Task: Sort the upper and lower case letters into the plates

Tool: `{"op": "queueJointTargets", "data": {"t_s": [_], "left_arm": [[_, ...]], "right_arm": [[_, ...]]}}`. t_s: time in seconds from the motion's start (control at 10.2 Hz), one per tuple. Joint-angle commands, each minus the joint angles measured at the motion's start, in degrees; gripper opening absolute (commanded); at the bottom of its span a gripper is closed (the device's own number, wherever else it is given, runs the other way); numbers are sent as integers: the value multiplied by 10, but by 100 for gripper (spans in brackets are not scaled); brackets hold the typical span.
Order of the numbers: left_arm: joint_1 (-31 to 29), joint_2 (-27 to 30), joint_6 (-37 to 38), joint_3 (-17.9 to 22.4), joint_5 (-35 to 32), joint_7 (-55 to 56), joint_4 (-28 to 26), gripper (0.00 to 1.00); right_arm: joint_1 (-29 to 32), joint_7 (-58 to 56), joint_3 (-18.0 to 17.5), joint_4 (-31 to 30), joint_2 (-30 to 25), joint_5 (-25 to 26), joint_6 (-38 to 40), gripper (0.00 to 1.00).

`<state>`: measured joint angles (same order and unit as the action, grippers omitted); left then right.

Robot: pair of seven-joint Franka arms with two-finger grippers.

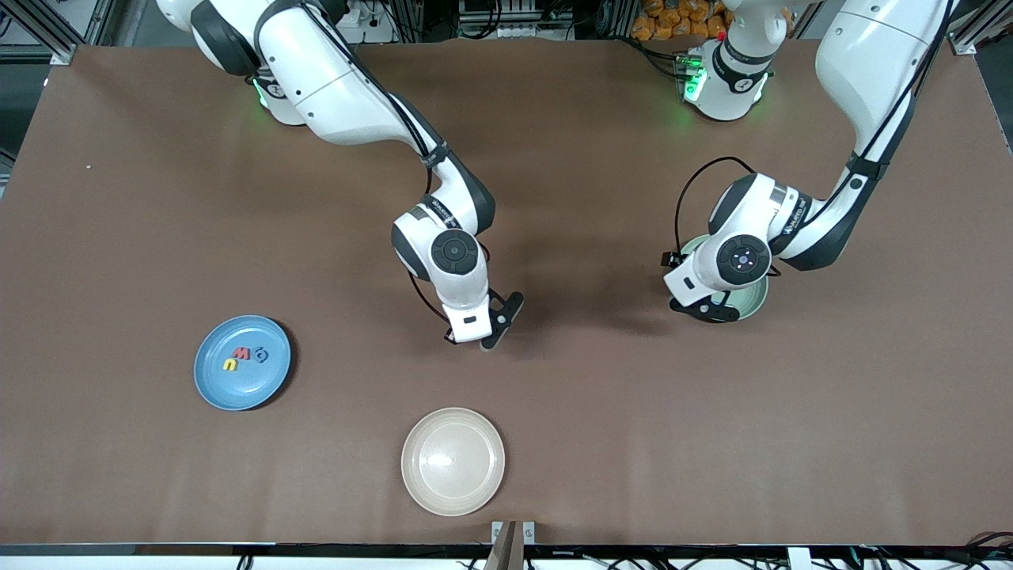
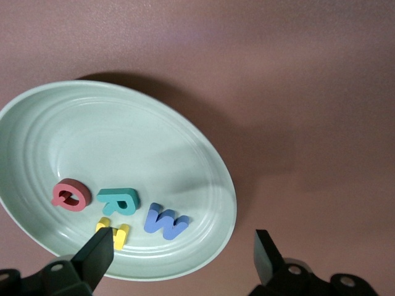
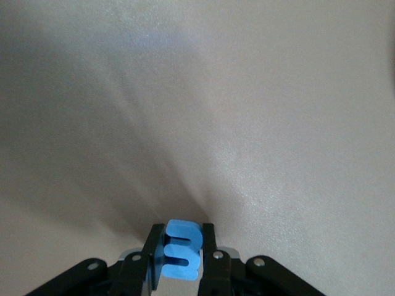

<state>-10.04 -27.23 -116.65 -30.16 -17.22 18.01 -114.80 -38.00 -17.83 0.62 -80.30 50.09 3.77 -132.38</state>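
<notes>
"FRANKA" lettering on both arms [image 1: 795,215]

Even overhead light; soft shadows pool under both arms. In the right wrist view the table [image 3: 247,123] looks washed-out pale, hazy above the fingers [image 3: 208,246].

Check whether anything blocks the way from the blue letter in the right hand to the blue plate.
Nothing visible does. The right hand is shut on the blue letter, and only bare table lies between it and the blue plate.

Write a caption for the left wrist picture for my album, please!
The left hand hangs open over the mint green plate holding red, teal, blue and yellow letters.
</notes>
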Motion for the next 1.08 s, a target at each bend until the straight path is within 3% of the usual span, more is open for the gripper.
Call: {"op": "queueJointTargets", "data": {"t_s": [0.0, 0.1, 0.29, 0.49, 0.68, 0.98], "left_arm": [[-9, 11, 12, 0, 7, 6, 34, 100], [-11, 25, 39, 0, 9, 11, 66, 100], [-23, 24, 146, 1, 11, 20, 187, 100], [-31, 37, 195, 0, 12, 18, 260, 100], [-53, 88, 200, -4, 29, 13, 293, 100], [-57, 158, 212, -2, 38, -35, 325, 100]], "right_arm": [[12, 3, -5, -7, -36, 2, 38, 0], [20, 15, -5, -6, -53, -1, 41, 0], [48, 22, -4, -7, -83, -1, 68, 0], [66, 90, 33, -13, -97, 4, 108, 0], [68, 172, 102, -39, -105, 5, 145, 0], [156, 187, 115, -90, -125, -19, 135, 0]]}}
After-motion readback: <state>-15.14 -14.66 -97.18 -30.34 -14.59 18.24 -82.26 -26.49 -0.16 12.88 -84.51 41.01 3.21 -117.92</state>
